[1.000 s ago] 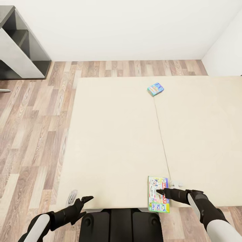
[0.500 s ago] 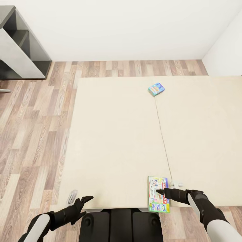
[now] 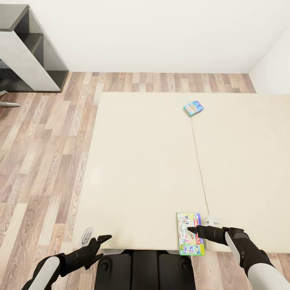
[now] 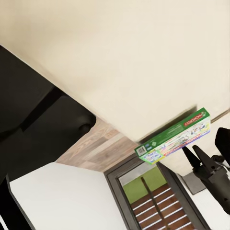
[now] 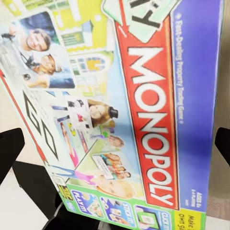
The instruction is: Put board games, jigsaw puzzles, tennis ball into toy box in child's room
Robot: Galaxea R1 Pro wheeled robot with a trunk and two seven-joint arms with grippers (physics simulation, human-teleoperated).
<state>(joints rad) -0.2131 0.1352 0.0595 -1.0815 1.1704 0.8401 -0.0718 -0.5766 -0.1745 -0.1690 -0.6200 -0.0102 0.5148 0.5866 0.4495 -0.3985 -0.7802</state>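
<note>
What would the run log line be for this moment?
phase: reaching for bed toy | right gripper: open, over Monopoly box at near edge of bed | left gripper: empty | blue game box: far on bed

Right gripper directly above Monopoly box, at bed near edge. Blue game box far ahead on bed. Left gripper well to the left.
</note>
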